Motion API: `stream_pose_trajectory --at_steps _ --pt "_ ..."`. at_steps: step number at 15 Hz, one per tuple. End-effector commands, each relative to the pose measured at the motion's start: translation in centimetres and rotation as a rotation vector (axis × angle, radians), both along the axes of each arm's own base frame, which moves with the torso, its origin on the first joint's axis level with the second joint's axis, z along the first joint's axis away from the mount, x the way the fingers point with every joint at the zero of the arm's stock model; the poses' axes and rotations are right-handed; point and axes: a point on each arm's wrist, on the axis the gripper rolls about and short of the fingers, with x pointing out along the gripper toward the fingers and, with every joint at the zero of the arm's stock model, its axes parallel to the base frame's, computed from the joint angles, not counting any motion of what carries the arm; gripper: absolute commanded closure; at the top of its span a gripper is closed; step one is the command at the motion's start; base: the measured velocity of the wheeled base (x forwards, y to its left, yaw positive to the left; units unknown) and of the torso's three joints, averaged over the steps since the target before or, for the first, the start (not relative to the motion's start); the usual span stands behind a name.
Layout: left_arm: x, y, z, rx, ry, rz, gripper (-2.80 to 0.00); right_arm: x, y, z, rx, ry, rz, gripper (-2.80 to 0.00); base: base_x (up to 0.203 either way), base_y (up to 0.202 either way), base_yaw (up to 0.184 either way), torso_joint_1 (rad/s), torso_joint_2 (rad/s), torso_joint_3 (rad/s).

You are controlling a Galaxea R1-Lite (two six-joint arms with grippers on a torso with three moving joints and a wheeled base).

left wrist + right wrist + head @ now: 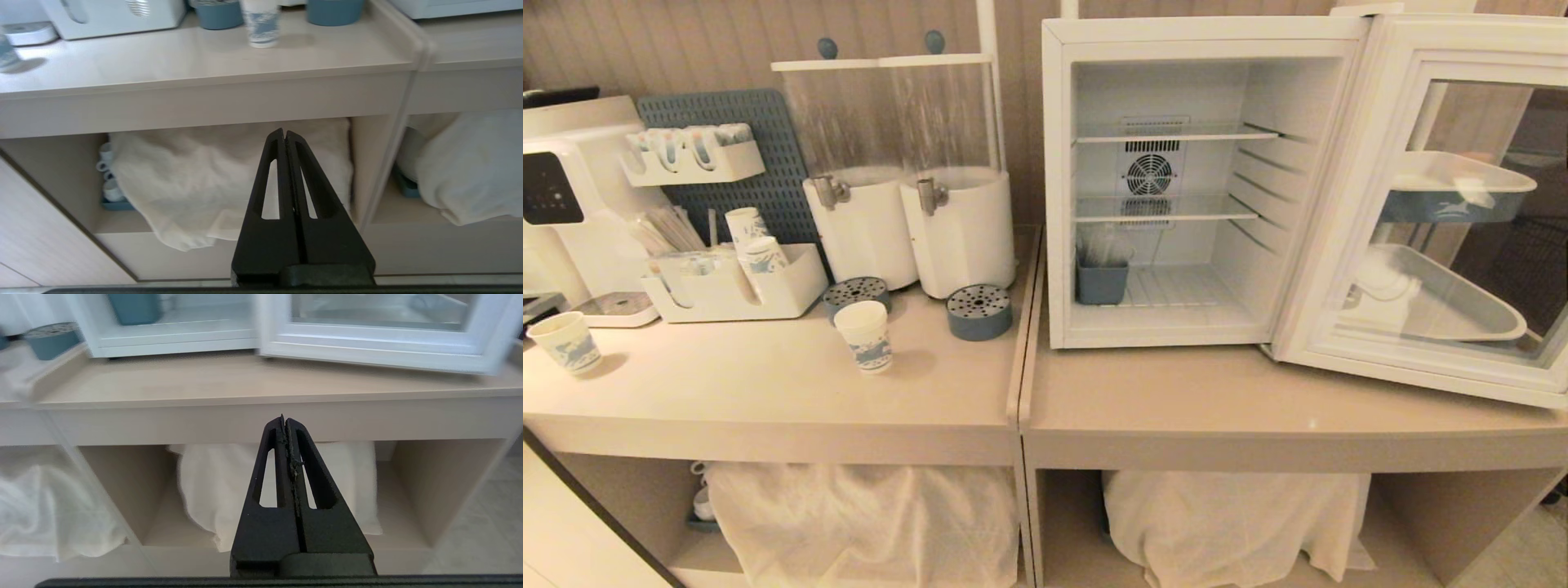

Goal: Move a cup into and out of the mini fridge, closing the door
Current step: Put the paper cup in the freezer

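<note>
On counter: cup (864, 336) upright, fridge door (1437, 204) cut off; left claw (284, 131), right claw (284, 418) clenched, empty.

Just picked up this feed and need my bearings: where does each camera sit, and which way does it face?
Head view: high up, looking forward and down at the open mini fridge, its door swung right, and the cup; no arm shows.
Left wrist view: behind the shut left gripper, low, facing the counter's front edge.
Right wrist view: behind the shut right gripper, low, below the fridge.
Shared: the cup shows in the head and left wrist views.
</note>
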Motion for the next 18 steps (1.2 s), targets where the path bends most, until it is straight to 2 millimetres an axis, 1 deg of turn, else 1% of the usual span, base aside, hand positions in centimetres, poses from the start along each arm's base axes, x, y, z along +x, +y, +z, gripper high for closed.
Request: stream_pose_trajectory --at_steps 1,18 --pt "-0.02 0.00 -0.03 0.000 -0.002 0.002 0.00 0.01 0.00 0.01 0.000 0.001 0.001 0.00 0.000 0.188 0.002 0.002 0.01 0.002" --pt "-0.01 -0.01 -0.01 0.000 -0.002 -0.002 0.00 0.02 0.00 -0.01 0.000 0.001 0.000 0.00 0.000 0.191 -0.001 0.002 0.00 0.002"
